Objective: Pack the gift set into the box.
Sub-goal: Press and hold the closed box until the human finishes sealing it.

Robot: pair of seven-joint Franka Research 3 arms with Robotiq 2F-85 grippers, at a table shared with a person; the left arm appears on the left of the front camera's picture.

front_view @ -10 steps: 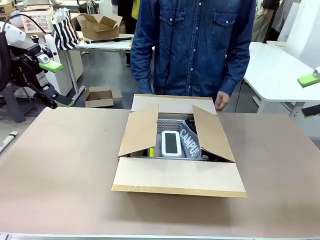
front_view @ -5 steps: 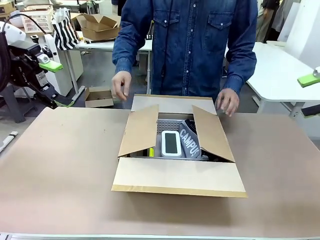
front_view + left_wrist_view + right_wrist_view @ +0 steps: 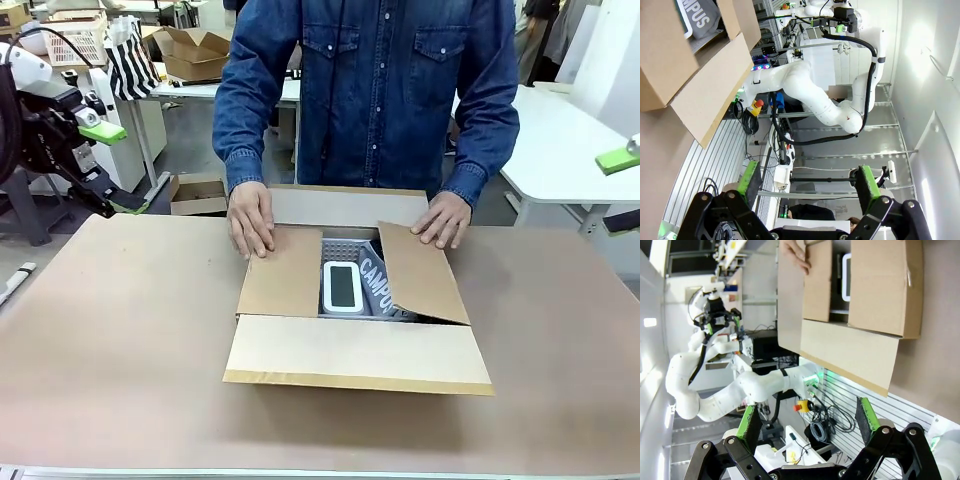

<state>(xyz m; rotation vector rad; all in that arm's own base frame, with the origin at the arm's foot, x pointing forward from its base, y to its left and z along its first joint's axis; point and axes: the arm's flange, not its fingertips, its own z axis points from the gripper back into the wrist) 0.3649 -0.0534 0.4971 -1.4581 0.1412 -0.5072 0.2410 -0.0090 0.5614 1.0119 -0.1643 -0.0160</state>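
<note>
While spread, left gripper (image 3: 809, 182) and right gripper (image 3: 807, 420) far from the gift set (image 3: 345, 285) in the box (image 3: 350, 352)

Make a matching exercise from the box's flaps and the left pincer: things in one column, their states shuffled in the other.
Things:
1. left flap
2. right flap
3. near flap
4. left pincer

States:
a. lies flat, spread outward toward the robot
b. open, empty, off to the table's left
c. lowered over the opening, a hand on it
d. tilted, half raised

Pairs: 1-c, 2-d, 3-a, 4-b
</note>
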